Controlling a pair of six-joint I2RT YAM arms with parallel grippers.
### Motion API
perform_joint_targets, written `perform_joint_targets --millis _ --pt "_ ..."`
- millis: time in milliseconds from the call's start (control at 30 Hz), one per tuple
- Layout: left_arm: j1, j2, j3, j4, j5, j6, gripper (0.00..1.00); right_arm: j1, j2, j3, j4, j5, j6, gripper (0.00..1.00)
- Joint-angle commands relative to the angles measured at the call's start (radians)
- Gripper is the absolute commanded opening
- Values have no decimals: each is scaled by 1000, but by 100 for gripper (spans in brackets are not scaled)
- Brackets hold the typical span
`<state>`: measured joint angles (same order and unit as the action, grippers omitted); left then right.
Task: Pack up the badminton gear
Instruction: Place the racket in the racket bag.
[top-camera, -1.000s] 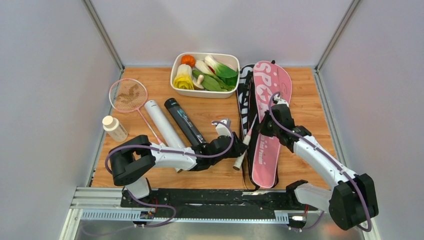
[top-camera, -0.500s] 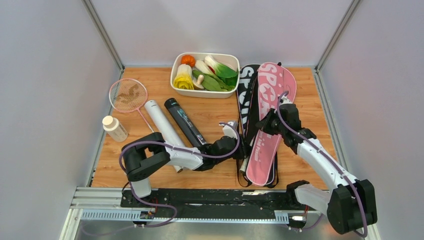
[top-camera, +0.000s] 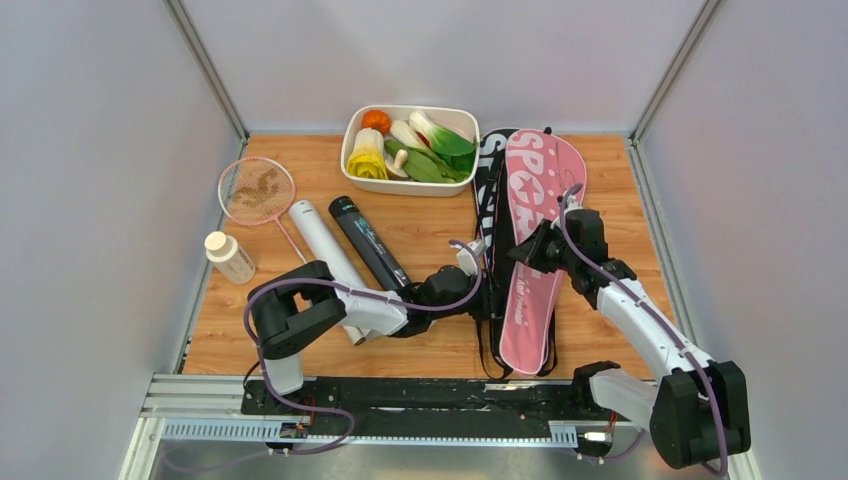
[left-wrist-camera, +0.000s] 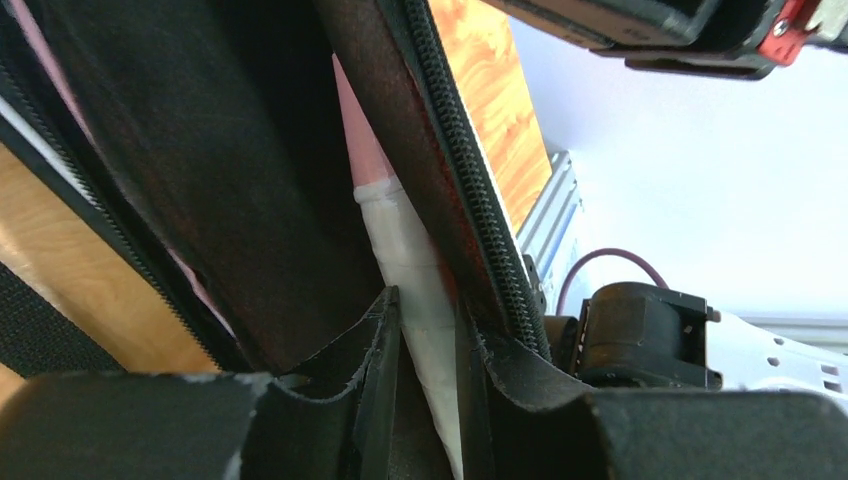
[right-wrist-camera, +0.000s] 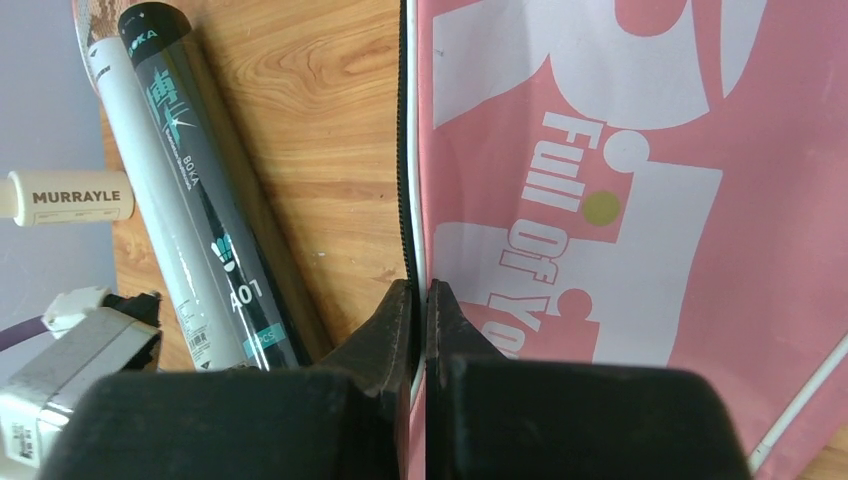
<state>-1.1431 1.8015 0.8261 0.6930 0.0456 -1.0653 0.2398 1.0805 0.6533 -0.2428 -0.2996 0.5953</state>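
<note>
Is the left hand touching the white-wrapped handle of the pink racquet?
Touching. The left wrist view shows the left hand with its fingers pressed against both sides of the white-wrapped handle.

High camera looks down; right wrist camera closely shares pink cover (top-camera: 527, 310).

Gear laid out around the tray (top-camera: 440, 190) on the table (top-camera: 625, 170).

Left of the tray lies the first racquet (top-camera: 257, 190), its shaft running toward the near side. In front of the tray, the left tube (top-camera: 322, 248) and right tube (top-camera: 368, 243) lie side by side, slanting. The bottle (top-camera: 229, 257) stands farther left than both tubes. Just right of the tray, the upper cover (top-camera: 535, 200) lies on the lower cover (top-camera: 489, 175), both stretching nearward. Near-right of the tray, the second racquet (left-wrist-camera: 405, 260) has its handle inside a cover's zip opening.
</note>
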Motion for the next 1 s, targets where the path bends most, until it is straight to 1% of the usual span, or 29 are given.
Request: perform_joint_targets --millis 0,167,267,333,367,400,433,533,567,600,633,667,700,733,767,800,833,867,900,933,967 --pt "-10 5 62 120 123 2 34 -15 -34 5 92 -58 18 0" --pt "-10 -47 57 9 99 56 40 -23 -45 2 101 -47 26 0" --pt "-7 -118 42 -85 35 113 45 -33 -57 -1 102 -48 16 0" --pt "-4 -166 63 -206 -12 160 47 -41 -65 -5 100 -53 8 0" --pt "-3 -181 75 -294 -35 181 48 -45 -71 -9 101 -56 5 0" --pt "-3 -214 99 -339 -58 218 49 -50 -75 -10 100 -60 3 0" --pt "-3 -227 110 -424 -101 234 50 -54 -79 -13 100 -62 1 0" --pt "-3 -306 161 -577 -193 303 52 -59 -85 -16 100 -64 -7 0" --pt "-2 -323 170 -651 -252 313 54 -59 -88 -17 99 -64 -11 0" --pt "-1 -354 191 -692 -287 326 56 -59 -89 -16 99 -64 -15 0" --pt "5 -368 203 -779 -347 333 62 -60 -90 -17 99 -64 -20 0" --pt "11 -395 229 -825 -377 352 67 -61 -92 -15 97 -65 -25 0" --pt "26 -407 243 -914 -437 362 72 -60 -95 -14 96 -65 -29 0" --pt "35 -430 271 -961 -469 380 74 -60 -98 -13 94 -65 -34 0" --pt "62 -439 284 -1057 -534 384 75 -60 -103 -11 93 -65 -36 0" --pt "79 -459 307 -1105 -566 383 75 -61 -107 -10 93 -65 -39 0" --pt "117 -483 313 -1193 -624 374 75 -61 -111 -7 93 -66 -41 0" --pt "139 -496 317 -1232 -650 362 75 -61 -115 -5 92 -69 -45 0" --pt "199 -536 313 -1303 -690 327 76 -61 -117 -3 91 -73 -48 0" --pt "231 -560 298 -1355 -700 307 75 -61 -120 0 89 -76 -54 0" --pt "306 -615 270 -1370 -707 273 75 -61 -124 1 86 -79 -58 0"
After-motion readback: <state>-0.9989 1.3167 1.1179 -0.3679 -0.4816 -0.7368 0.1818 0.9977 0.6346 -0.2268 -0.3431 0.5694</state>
